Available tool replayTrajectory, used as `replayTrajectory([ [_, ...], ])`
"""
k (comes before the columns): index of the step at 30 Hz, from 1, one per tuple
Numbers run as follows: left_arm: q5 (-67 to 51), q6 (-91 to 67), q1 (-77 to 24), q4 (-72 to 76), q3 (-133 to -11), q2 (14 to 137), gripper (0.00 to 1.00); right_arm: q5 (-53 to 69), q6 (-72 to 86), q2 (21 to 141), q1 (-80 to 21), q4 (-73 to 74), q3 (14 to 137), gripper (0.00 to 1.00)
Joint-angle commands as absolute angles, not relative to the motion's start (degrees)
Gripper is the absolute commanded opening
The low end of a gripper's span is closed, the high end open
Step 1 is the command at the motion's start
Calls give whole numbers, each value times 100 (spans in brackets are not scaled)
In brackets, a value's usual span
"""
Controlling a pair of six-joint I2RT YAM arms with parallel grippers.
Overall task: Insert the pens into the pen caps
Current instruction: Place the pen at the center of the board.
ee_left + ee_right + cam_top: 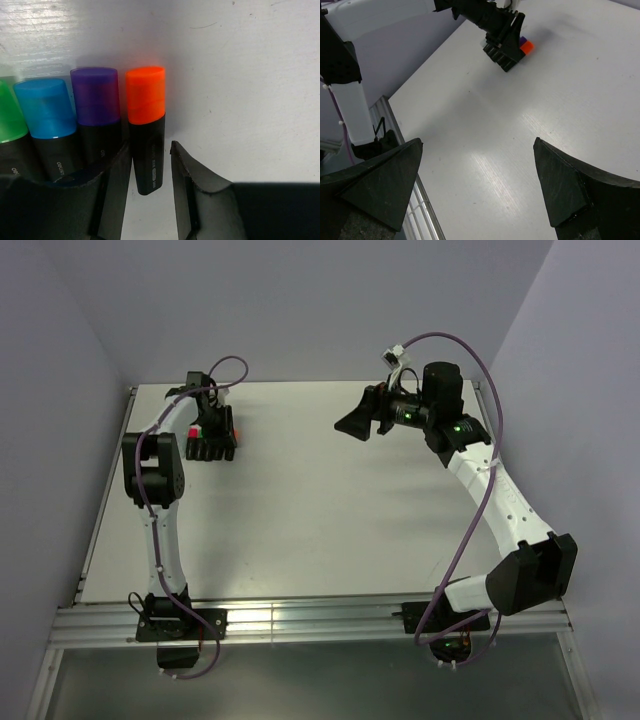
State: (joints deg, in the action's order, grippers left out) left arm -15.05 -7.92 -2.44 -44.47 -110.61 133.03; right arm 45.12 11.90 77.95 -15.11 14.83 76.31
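I read white "deli" on the blue pen (47, 130); the label on the orange pen (146, 115) is too small to read. The capped pens (212, 440) lie side by side at the far left of the table (330, 530). My left gripper (150, 160) straddles the orange pen, slack, with a gap at one finger. The right gripper (477, 190) gapes wide, well apart.

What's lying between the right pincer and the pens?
Only bare table lies between the right pincer and the pens; the right wrist view shows it.
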Motion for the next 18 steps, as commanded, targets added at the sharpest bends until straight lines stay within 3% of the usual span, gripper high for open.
replayTrajectory([
  [1,-1450,-703,-220,-4447,-11276,13193,43,4623,1116,7787,-1477,1424,7752,100],
  [7,-1529,-677,-228,-4421,-11347,12929,42,4632,1116,7796,-1477,1424,7752,100],
  [15,-801,-501,-290,-4097,-11075,12096,46,4606,1090,7796,-1476,1424,7796,100],
  [16,-730,-475,-299,-3843,-10987,11972,50,4536,1081,7796,-1477,1433,7787,100],
  [17,-695,-440,-299,-3702,-10769,11814,67,4500,1064,7761,-1468,1433,7778,100],
  [18,-712,-361,-316,-3561,-10662,11499,77,4474,1055,7743,-1476,1450,7770,100],
])
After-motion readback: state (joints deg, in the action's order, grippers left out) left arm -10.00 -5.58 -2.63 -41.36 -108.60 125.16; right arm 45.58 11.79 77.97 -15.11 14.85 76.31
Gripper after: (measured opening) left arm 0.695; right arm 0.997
